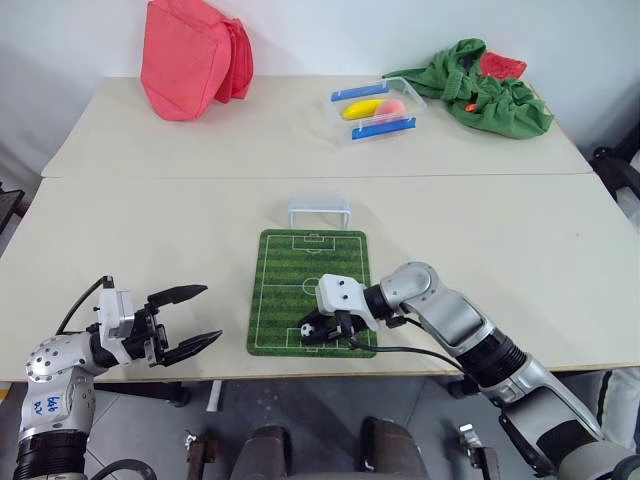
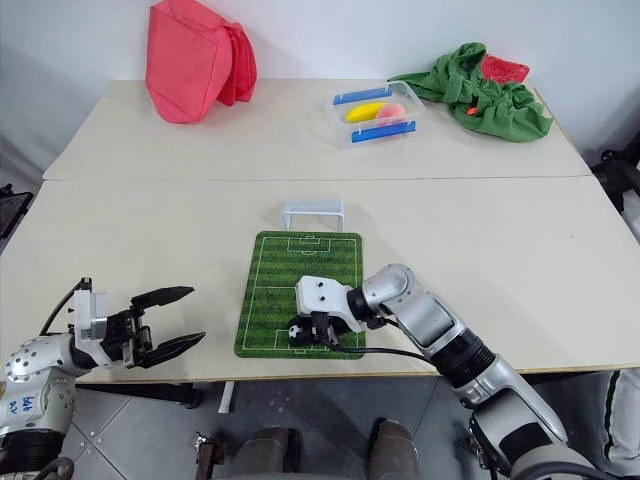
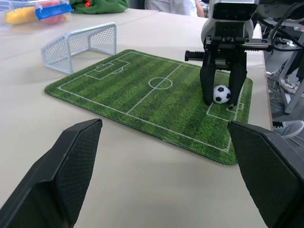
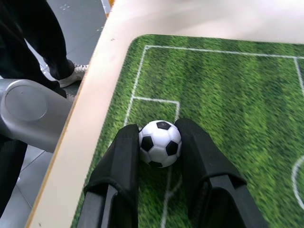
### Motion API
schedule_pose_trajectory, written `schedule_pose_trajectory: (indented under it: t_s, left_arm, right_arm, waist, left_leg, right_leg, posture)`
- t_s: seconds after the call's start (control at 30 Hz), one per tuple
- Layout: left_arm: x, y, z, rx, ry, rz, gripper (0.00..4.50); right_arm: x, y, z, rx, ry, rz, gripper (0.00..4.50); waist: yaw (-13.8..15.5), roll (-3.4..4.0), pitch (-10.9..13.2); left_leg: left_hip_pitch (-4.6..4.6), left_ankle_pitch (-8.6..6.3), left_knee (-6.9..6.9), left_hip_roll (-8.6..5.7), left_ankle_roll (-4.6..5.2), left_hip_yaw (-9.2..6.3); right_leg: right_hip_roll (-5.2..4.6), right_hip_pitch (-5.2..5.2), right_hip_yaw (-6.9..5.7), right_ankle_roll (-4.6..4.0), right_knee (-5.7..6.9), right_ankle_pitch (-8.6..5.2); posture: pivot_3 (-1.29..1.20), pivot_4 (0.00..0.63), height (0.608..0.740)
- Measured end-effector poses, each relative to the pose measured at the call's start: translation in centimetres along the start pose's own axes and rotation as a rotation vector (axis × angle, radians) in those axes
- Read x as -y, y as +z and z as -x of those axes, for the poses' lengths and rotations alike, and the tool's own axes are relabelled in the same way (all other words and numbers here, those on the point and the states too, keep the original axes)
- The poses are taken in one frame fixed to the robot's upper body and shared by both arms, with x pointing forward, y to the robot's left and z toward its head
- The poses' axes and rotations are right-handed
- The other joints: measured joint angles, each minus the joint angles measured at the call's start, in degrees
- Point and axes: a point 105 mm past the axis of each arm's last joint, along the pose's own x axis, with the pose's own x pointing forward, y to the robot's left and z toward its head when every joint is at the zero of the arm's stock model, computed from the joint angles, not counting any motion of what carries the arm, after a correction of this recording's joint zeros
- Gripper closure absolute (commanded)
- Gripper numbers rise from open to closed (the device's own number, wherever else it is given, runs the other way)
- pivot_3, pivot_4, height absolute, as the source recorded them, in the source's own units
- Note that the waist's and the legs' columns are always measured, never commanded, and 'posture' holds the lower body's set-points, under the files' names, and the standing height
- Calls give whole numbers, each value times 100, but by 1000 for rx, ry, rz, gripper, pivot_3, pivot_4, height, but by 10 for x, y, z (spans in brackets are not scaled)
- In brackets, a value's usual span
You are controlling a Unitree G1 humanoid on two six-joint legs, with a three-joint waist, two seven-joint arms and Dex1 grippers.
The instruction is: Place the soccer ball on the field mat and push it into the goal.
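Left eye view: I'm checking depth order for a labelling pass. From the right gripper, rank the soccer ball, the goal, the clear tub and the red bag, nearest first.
1. Soccer ball: between the right gripper's fingers, at the mat's near end.
2. Goal: just past the mat's far end.
3. Clear tub: on the far table, slightly right.
4. Red bag: far table, back left.

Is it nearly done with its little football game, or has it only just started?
About halfway. The soccer ball is down at the near end of the field mat, so placing it looks nearly done. The right gripper holds the ball between its fingers and has not let go. The push is left: the goal stands beyond the far end, with nothing in it. The left gripper waits open off to the side.
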Motion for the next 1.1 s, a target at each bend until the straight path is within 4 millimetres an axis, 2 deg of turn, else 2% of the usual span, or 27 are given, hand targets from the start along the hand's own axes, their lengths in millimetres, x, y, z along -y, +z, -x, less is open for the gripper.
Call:
schedule_pose_trajectory:
  t_s: [0.1,0.53,0.73,0.83,0.93,1.0,1.1]
  left_arm:
    - [-1,1,-1,3,1,-5,0]
    - [-7,3,-3,15,12,-10,0]
    - [-8,4,-4,19,11,-11,0]
    - [-9,4,-5,21,8,-13,0]
    - [-9,5,-5,23,3,-13,0]
    - [-8,5,-5,23,0,-13,0]
    - [-8,4,-5,22,-1,-10,0]
  right_arm:
    - [-1,0,0,3,4,-2,2082]
    - [-2,3,-1,14,4,2,2082]
    - [10,24,10,38,-51,57,2082]
    - [2,36,13,61,-39,74,2694]
    - [-17,42,14,79,3,89,3744]
    - [-22,36,12,65,13,75,4374]
    - [-29,27,10,37,28,57,4447]
  waist:
    - [-37,0,0]
    - [-68,0,0]
    - [-69,0,0]
    - [-66,0,0]
    - [-49,-1,0]
    - [-57,-1,0]
    - [-59,-1,0]
  left_leg:
    - [0,0,-1,0,0,0]
    - [2,0,1,2,0,1]
    - [2,0,-1,4,-1,1]
    - [1,-1,-3,4,-2,1]
    - [1,-4,-3,3,-2,1]
    - [0,-4,1,3,-2,3]
    - [1,-4,2,4,-1,4]
  right_leg:
    - [0,0,0,0,0,0]
    - [1,0,2,-1,2,0]
    - [3,-2,2,-1,2,0]
    - [3,-2,2,-1,1,0]
    - [3,-2,1,-1,-1,0]
    - [3,-2,2,-1,0,0]
    - [3,-2,4,-1,2,0]
  posture:
    - [0,150,740]
    - [0,150,740]
    - [0,150,740]
    - [0,150,740]
    - [0,150,740]
    - [0,150,740]
    - [0,150,740]
